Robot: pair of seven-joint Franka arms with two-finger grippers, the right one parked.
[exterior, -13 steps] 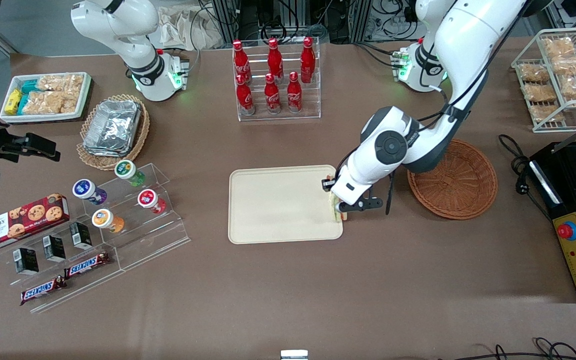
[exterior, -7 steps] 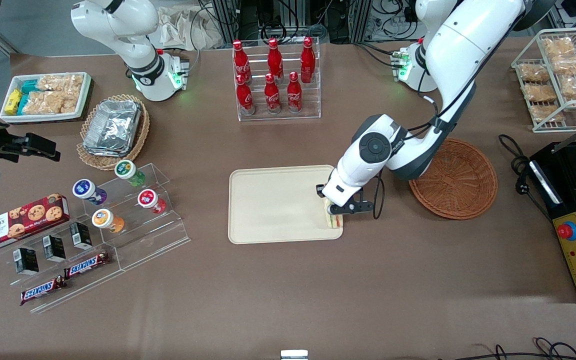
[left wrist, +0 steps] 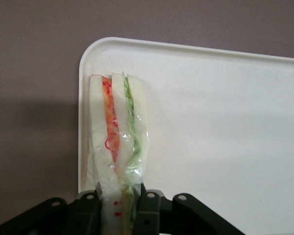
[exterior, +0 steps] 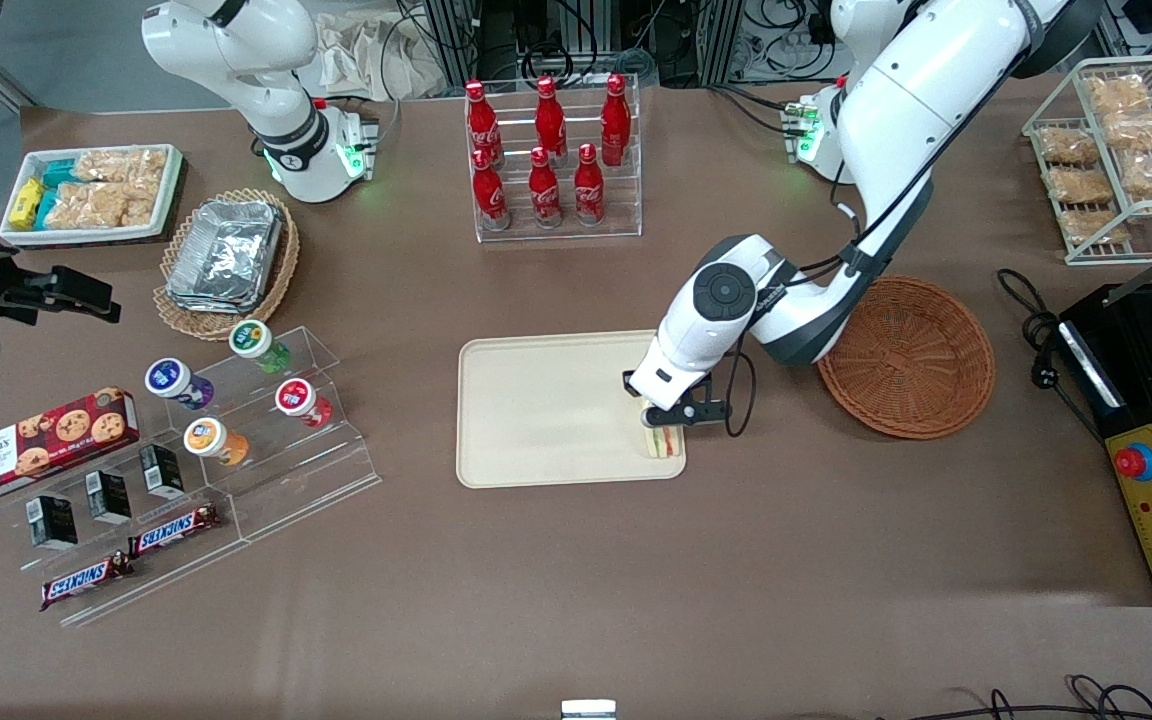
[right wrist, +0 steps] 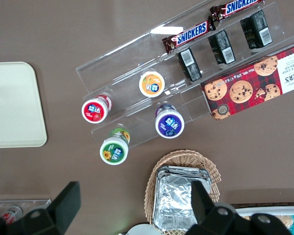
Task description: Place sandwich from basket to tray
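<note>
Since it's a plastic-wrapped wedge of soft bread, I'd guess the sandwich (exterior: 664,440) weighs next to nothing and squashes easily, and that film probably makes it a bit slippery, so pinching it across the flat bread faces near one end looks like the sensible hold. That's what the gripper (left wrist: 121,205) is doing in the wrist camera: both fingers (left wrist: 148,211) pressed against the sides of the wedge, with the orange-red and green filling stripes running away from them. In the front camera the gripper (exterior: 669,412) sits a little right of the middle of the frame, over the tray's (exterior: 536,410) corner nearest the brown wicker basket (exterior: 906,358). The sandwich is above that corner, close to the rim; I can't tell if it's touching the tray surface or hanging just over it. The basket itself looks like it has nothing left in it, well apart to the right.

Counts, because why not:
- one sandwich, one tray, one brown basket
- six red cola bottles (exterior: 546,150) in a clear rack, top centre of the frame
- four little yogurt cups (exterior: 236,395) on the acrylic steps at left
- two Snickers bars (exterior: 126,560) at lower left
- one paler basket of foil trays (exterior: 226,262) upper left
</note>
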